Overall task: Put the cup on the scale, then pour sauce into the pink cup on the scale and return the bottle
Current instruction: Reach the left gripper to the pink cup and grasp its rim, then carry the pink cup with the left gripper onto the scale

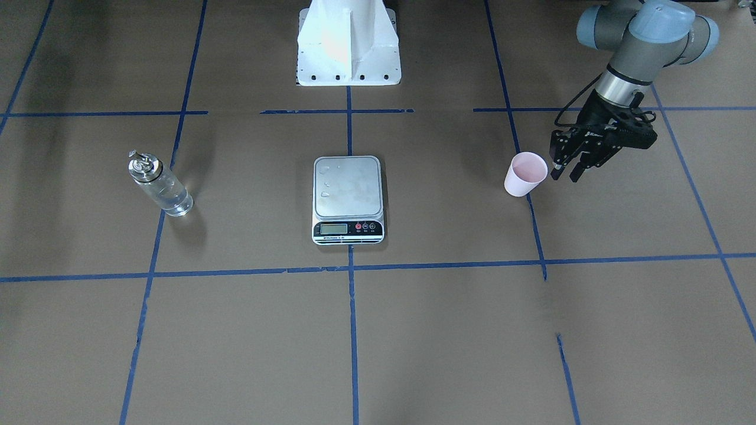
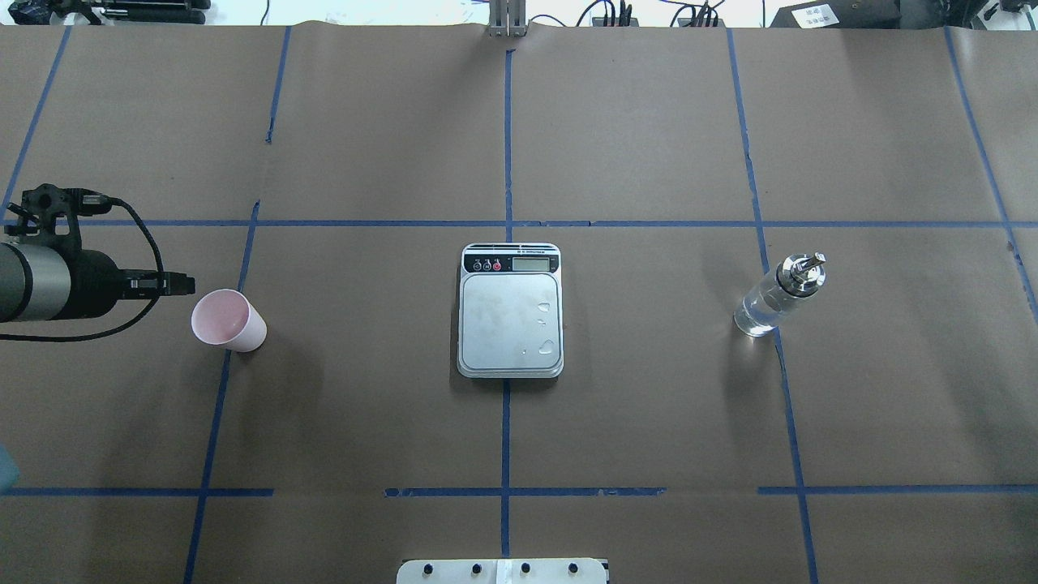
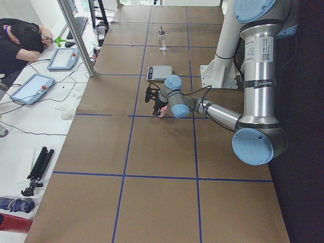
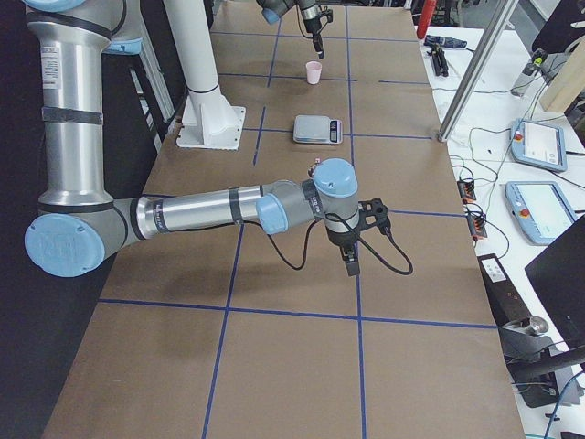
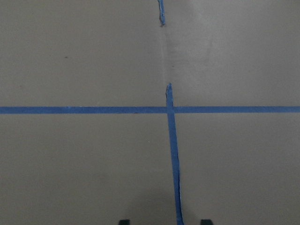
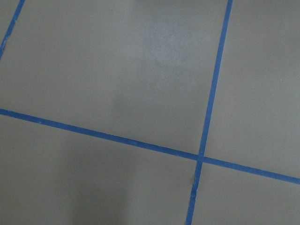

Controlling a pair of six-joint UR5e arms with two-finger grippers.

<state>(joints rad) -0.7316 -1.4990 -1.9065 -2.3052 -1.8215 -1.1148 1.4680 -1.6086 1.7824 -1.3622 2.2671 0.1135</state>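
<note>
My left tool (image 1: 565,175), open and empty, hangs just beside the upright cup (image 1: 525,174) on the tabletop (image 1: 443,330), the cup standing between it and the scale (image 1: 348,188) to my right, making it the nearer tool.

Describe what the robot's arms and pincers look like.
The left arm and right arm are silver-grey tubes with pale blue rounded joint caps and small printed labels. The left pincer and right pincer are black with two fingers, each with a black cable looping from the wrist.
</note>
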